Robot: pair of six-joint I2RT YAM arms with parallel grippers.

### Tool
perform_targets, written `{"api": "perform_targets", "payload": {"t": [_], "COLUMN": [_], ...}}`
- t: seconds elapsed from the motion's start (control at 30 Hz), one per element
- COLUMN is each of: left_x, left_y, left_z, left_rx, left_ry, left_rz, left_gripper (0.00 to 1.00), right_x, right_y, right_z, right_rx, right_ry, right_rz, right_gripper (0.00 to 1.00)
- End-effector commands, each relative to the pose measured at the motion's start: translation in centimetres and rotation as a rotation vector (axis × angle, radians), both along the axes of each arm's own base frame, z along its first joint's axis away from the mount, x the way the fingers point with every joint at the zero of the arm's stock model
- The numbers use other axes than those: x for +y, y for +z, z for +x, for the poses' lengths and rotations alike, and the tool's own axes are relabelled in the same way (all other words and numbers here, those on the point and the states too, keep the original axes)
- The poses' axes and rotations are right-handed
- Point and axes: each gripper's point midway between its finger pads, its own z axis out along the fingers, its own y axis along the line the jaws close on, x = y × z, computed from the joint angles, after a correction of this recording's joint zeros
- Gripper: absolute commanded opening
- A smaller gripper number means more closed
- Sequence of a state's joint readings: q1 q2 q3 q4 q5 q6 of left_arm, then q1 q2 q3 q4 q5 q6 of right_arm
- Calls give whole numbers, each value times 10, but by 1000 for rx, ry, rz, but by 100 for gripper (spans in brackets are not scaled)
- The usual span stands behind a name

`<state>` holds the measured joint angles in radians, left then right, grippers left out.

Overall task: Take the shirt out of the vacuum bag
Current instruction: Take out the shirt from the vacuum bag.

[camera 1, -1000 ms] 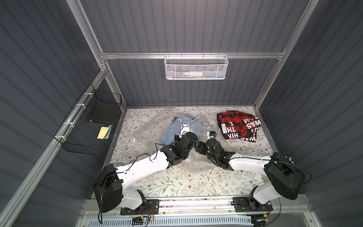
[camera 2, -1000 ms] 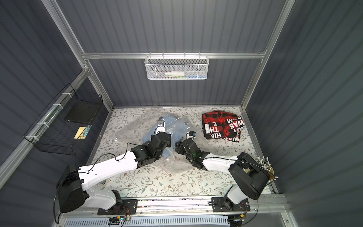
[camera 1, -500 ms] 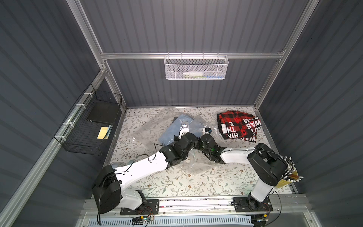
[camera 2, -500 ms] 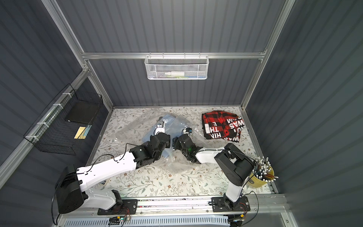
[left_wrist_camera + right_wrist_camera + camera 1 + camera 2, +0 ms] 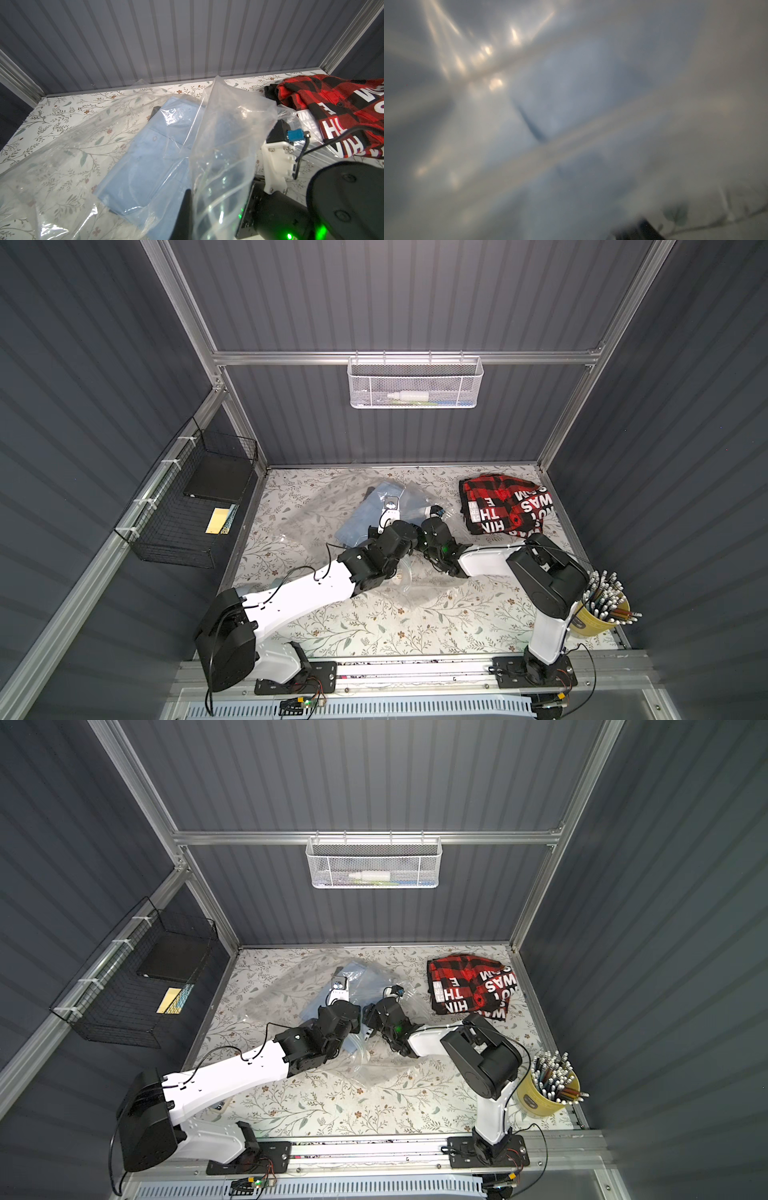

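Bag place: the large, crinkly, see-through plastic vacuum bag (image 5: pixel 309 510) lies on the floral-patterned tabletop (image 5: pixel 374 626), mid-table toward the back wall, close beside a red-and-black plaid garment with white lettering (image 5: pixel 505 510).
Axis: the folded light-blue shirt (image 5: pixel 357 522) inside the bag runs diagonally from the arms toward the back wall. The bag's ridged mouth end points at the arms, and its crumpled outline hides its own long axis.
Left pincer: the left gripper (image 5: pixel 190 207) is closed, clamped on a fold of the bag, which stands up as a tall flap just beside the shirt.
Right pincer: the right gripper (image 5: pixel 424 540) sits at the bag's mouth against the plastic, facing the left one. Whether its fingers are apart cannot be told.
Hard to see: the right wrist view is a blur of film pressed close. Both sets of fingertips are covered in both top views.
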<state>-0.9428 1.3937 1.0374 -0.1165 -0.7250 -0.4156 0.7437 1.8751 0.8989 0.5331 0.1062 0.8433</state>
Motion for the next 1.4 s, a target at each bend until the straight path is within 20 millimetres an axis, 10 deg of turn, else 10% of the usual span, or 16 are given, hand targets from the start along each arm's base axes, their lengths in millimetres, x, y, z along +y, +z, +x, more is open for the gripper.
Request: {"api": "perform_targets", "payload": {"t": [0.0, 0.4, 1.37], "left_x": [9, 11, 14], "left_y": [7, -5, -12], "left_z": [-2, -5, -6], "left_rx": [-20, -3, 1], "left_ry": [28, 32, 36], "left_rz": [-9, 1, -3], "left_gripper": [0, 0, 0], "right_x": [-8, -17, 25], "right_y": [-6, 29, 12], "right_z": [11, 32, 2], "right_rx": [25, -15, 19], "right_ry": [-44, -59, 93], "right_rz": [15, 118, 83], "right_gripper": [62, 35, 49]}}
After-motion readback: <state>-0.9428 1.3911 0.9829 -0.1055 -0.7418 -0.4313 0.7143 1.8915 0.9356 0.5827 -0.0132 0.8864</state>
